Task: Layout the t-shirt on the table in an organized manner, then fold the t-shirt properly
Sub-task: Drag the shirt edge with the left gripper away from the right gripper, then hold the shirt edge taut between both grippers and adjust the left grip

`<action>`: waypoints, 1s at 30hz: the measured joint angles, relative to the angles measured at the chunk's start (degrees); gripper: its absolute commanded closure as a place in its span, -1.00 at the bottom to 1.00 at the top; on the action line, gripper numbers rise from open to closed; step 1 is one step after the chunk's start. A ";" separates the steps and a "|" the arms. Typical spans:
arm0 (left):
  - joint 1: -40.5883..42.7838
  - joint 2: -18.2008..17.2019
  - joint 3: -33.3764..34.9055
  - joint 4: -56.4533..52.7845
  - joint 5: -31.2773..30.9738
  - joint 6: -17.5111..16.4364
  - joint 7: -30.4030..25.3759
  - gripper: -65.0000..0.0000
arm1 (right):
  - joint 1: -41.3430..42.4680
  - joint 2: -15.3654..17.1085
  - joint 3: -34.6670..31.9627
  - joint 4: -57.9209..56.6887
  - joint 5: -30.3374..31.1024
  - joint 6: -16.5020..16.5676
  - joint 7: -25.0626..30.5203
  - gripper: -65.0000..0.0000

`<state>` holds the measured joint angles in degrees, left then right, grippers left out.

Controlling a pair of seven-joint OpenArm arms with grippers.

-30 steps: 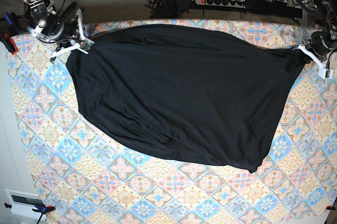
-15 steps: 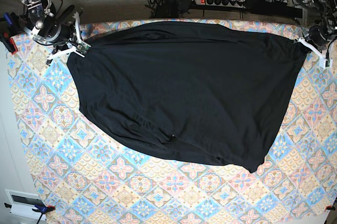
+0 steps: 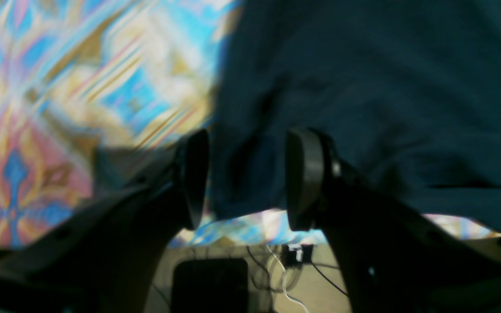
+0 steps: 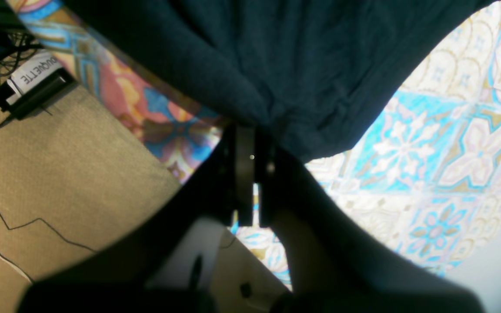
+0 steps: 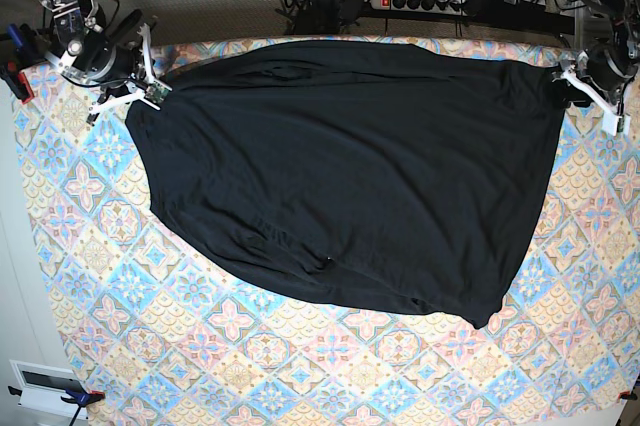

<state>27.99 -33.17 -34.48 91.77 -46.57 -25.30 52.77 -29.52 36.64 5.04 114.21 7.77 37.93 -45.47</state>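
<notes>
The shirt (image 5: 340, 176) is lying spread over the desk (image 5: 90, 276), its top edge running along the desk's far edge. Thin and limp, it is likely sagging and sliding when lifted, so corners are the best holds. The right claw (image 4: 250, 174) is pinching one far corner; the left claw (image 3: 246, 178) is standing open astride the other, gripping nothing.

A table (image 5: 120, 346) covered in a tile-patterned cloth of blue, pink, yellow and cream diamonds fills the base view. 1 black t-shirt (image 5: 340, 176) lies spread flat across it, reaching from 10 o'clock to 2 o'clock along the far edge and tapering toward 5 o'clock.
</notes>
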 measured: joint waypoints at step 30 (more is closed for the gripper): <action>-4.04 8.07 3.06 6.47 1.92 0.81 0.15 1.00 | 0.20 0.00 0.00 -0.02 -0.04 -0.02 -0.04 1.00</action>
<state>23.94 -25.10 -31.42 98.24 -44.64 -24.49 52.93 -29.32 36.64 5.04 114.19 7.73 37.91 -45.52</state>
